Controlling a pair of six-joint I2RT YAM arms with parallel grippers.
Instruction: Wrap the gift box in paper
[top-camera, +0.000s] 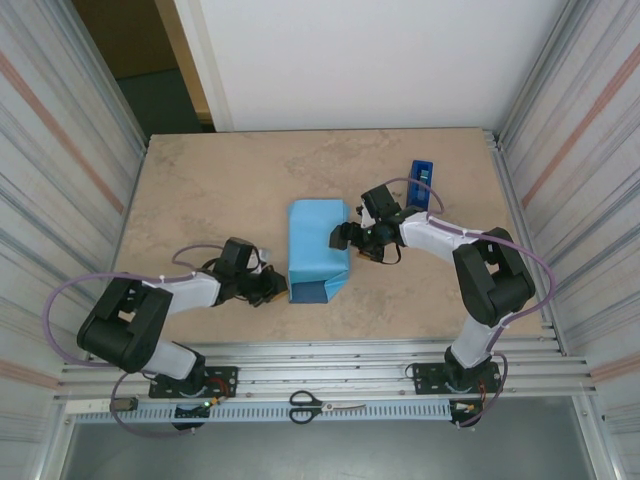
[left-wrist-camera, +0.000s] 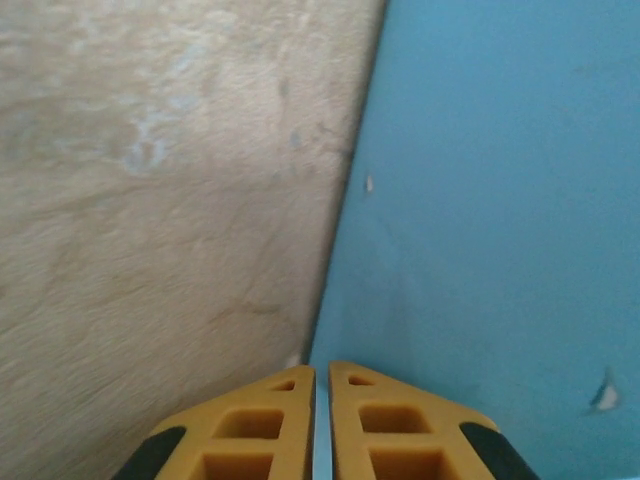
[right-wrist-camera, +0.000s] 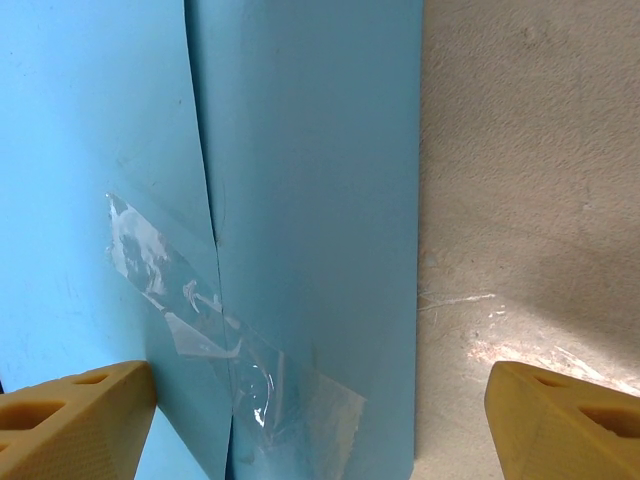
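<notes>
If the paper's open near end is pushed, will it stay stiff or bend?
The paper likely bends easily: its near end looks thin and only partly folded. The clear tape should keep the seam closed. Its smooth face may let the left tool slip.

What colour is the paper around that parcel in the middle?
The paper is light sky blue, clearest in the right wrist view.

the paper hides whatever it wraps; wrist views crop its edges
</notes>
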